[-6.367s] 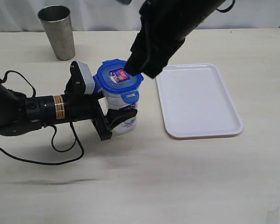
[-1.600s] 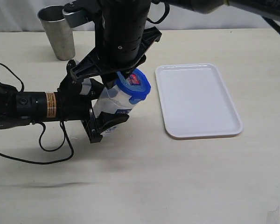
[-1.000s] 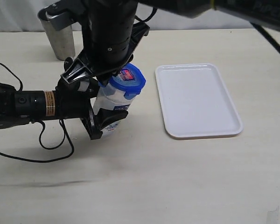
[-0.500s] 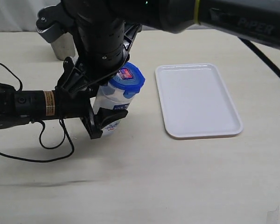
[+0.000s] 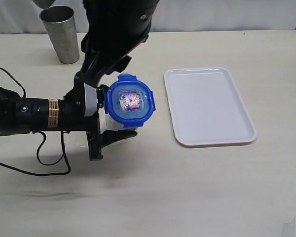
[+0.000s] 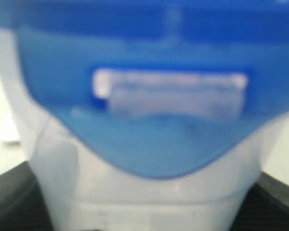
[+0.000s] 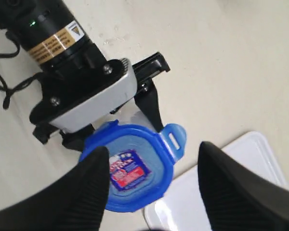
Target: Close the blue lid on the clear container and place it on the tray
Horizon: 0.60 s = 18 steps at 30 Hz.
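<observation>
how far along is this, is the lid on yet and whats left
Done: the lid sits on the container. In hand: the left gripper holds the container beside the tray; the right gripper is open above the lid. One flap sticks outward, so it may not be snapped. Left: latch it if needed, then set the container on the tray.

No writing is legible: the sticker (image 5: 129, 100) on the blue lid (image 5: 140, 116) and the amber label (image 5: 52, 113) on the left arm (image 5: 19, 116) are too small.
</observation>
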Each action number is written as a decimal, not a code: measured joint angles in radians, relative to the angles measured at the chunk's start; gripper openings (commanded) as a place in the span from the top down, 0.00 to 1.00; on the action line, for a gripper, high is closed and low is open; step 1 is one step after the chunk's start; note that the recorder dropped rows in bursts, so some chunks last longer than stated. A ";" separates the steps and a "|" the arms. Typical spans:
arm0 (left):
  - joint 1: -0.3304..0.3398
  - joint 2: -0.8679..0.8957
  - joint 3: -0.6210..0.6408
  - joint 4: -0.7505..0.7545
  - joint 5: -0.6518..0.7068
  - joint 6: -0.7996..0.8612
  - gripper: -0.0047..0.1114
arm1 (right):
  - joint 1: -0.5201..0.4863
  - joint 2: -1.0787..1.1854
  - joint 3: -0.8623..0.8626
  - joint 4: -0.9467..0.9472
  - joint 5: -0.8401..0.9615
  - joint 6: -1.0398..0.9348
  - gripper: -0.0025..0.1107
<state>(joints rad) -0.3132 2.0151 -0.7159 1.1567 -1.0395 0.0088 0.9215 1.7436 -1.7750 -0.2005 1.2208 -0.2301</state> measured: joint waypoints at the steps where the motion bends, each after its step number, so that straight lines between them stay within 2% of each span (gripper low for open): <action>1: 0.000 0.000 0.000 0.016 -0.005 0.031 0.96 | 0.000 -0.014 0.013 0.008 -0.002 -0.046 0.51; 7: 0.000 0.000 0.000 0.115 -0.054 0.239 0.96 | -0.014 -0.056 0.182 0.091 -0.003 -0.264 0.51; 10: 0.000 0.000 0.000 0.121 -0.056 0.254 0.96 | -0.024 -0.056 0.300 0.059 -0.059 -0.304 0.54; 14: 0.000 0.000 0.000 0.121 -0.056 0.256 0.96 | -0.024 -0.056 0.335 0.067 -0.158 -0.330 0.56; 18: 0.000 0.000 0.000 0.121 -0.058 0.256 0.96 | -0.024 -0.052 0.335 0.120 -0.170 -0.349 0.56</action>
<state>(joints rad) -0.3132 2.0151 -0.7159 1.2781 -1.0974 0.2647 0.8977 1.6913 -1.4404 -0.0809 1.0506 -0.5788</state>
